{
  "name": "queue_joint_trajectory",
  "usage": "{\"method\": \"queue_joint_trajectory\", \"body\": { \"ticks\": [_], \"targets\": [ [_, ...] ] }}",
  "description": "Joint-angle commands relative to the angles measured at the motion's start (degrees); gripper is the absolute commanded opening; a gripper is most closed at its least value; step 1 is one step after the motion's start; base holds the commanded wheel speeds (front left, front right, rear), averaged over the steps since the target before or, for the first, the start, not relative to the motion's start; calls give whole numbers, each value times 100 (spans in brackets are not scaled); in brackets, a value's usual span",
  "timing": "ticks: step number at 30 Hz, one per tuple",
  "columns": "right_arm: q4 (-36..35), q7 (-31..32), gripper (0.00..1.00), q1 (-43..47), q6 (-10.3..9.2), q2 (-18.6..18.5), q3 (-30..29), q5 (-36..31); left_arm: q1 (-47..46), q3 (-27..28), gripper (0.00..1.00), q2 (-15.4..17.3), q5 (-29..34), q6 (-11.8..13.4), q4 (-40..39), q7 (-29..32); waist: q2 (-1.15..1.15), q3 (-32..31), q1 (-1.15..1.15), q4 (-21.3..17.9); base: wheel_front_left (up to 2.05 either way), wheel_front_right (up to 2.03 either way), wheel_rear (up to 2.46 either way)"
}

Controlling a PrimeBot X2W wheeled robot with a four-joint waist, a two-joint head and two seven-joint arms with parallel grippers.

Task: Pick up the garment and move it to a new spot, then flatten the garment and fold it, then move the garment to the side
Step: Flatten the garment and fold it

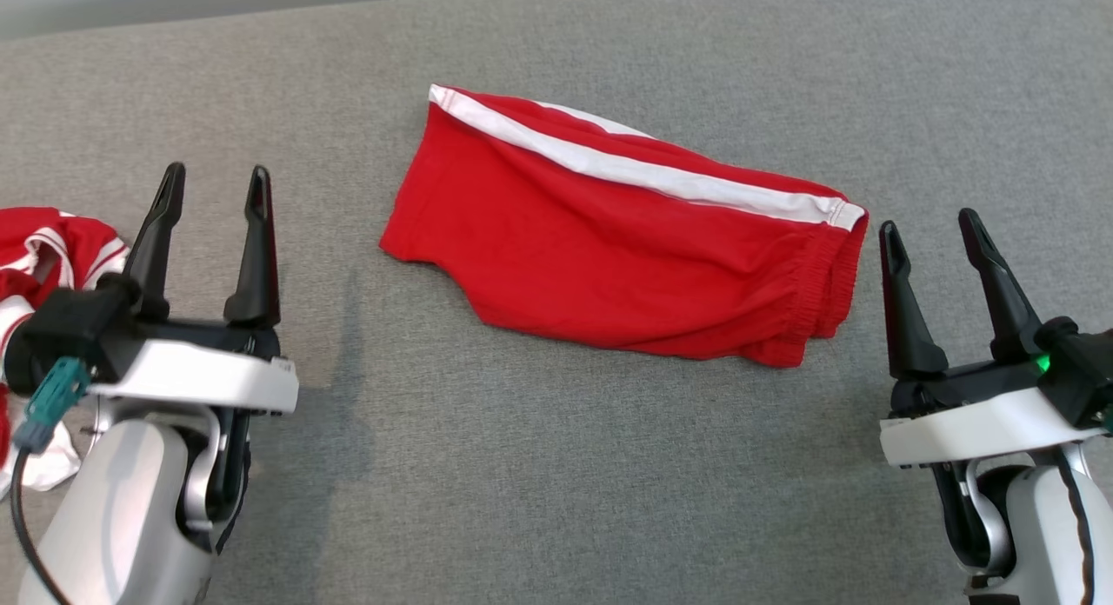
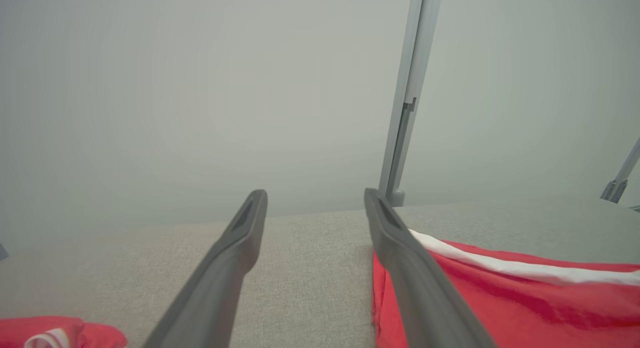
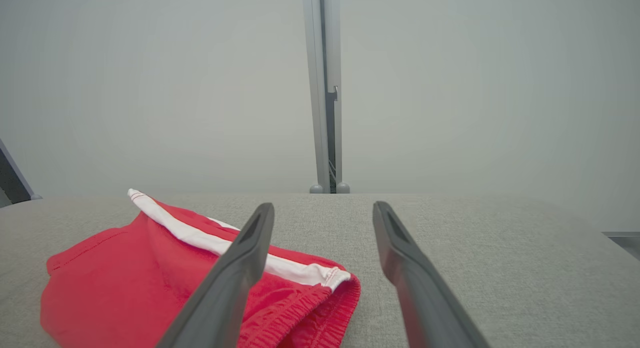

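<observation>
The garment (image 1: pixel 622 249), a pair of red shorts with 1 white stripe (image 1: pixel 643 172) along its far edge, is seen lying near the middle of the grey fabric surface (image 1: pixel 522 483). It is laid fairly flat, with 1 leg apparently doubled over the other. The gathered waistband (image 1: pixel 826 283) is turned toward the robot's right and the leg hem (image 1: pixel 409 205) toward its left. The garment is judged to be light, soft and limp: no shape would be kept once it is lifted, the layers could slide over each other, and the fold could be lost if only 1 layer were gripped. Hold is best taken at 2 places at once, at the waistband end and at the hem end. Both layers should be pinched together close to the edge, where firmer purchase is offered by the thicker elastic and the stitched hem. The left gripper (image 1: pixel 216 175) is held well to the left of the hem, its fingers spread wide with nothing between them. The right gripper (image 1: pixel 928 224) is placed just beside the waistband, likewise spread wide and empty. Further left, a 2nd red-and-white garment (image 1: pixel 52 240) is seen bunched at the edge of the head view, partly hidden by the left arm, and should be kept out of any grip.
</observation>
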Motion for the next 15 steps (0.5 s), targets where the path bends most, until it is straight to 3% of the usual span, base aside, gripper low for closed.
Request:
{"method": "queue_joint_trajectory", "body": {
  "ticks": [1,15],
  "targets": [
    [-53,0,100,82,1,-7,-60,-57,114,74,100,33,57,35,-129,-16,0,-69,0,61,0,0,0],
    [-662,232,100,959,1,68,-523,-171,907,111,100,57,95,42,-429,23,0,-315,0,132,0,0,0]
  ]
}}
